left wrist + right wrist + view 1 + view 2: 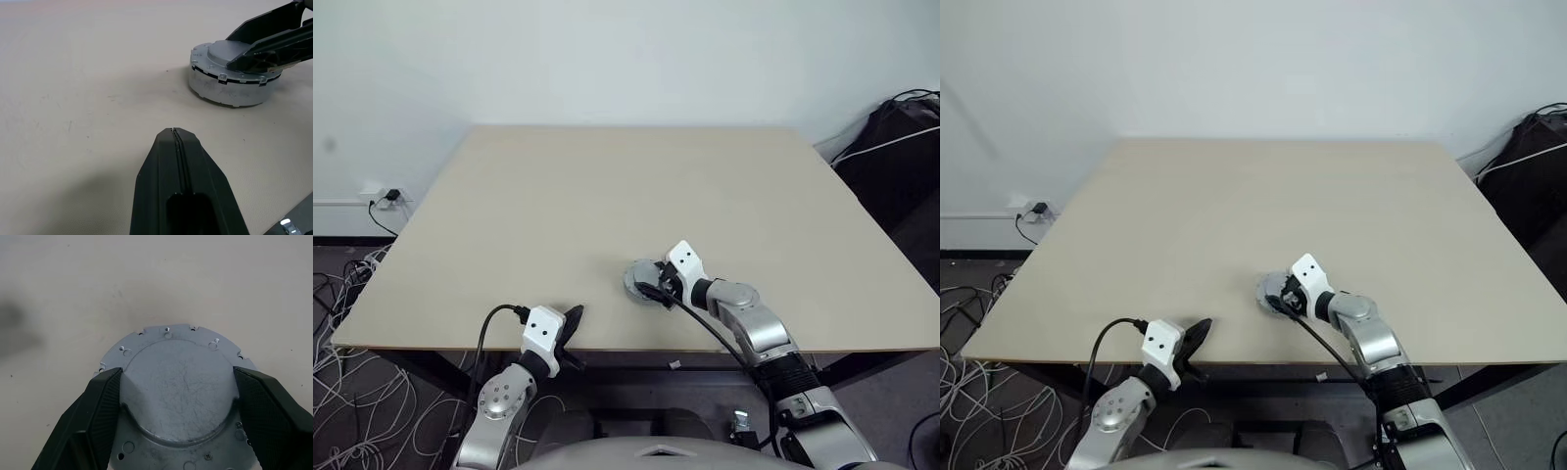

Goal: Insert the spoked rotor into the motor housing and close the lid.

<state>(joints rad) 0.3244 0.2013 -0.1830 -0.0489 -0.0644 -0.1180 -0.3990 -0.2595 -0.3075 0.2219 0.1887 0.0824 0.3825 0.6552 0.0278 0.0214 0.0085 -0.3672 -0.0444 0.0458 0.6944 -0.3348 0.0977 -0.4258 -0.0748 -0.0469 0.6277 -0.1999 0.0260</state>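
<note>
The motor housing (636,278) is a round, pale silvery disc lying on the table near its front edge. The lid (178,391) sits on top of it, with a raised round centre and small holes round its rim. My right gripper (177,373) reaches over the disc, and its two black fingers (105,396) press against both sides of the lid's raised centre. My left gripper (572,321) hovers at the table's front edge, to the left of the housing and apart from it, with its fingers (175,147) shut together on nothing. The spoked rotor is hidden.
The beige table (607,196) stretches bare behind and to both sides of the housing. A black bag with cables (901,147) stands off the table's right side. Loose white cables (342,333) lie on the floor to the left.
</note>
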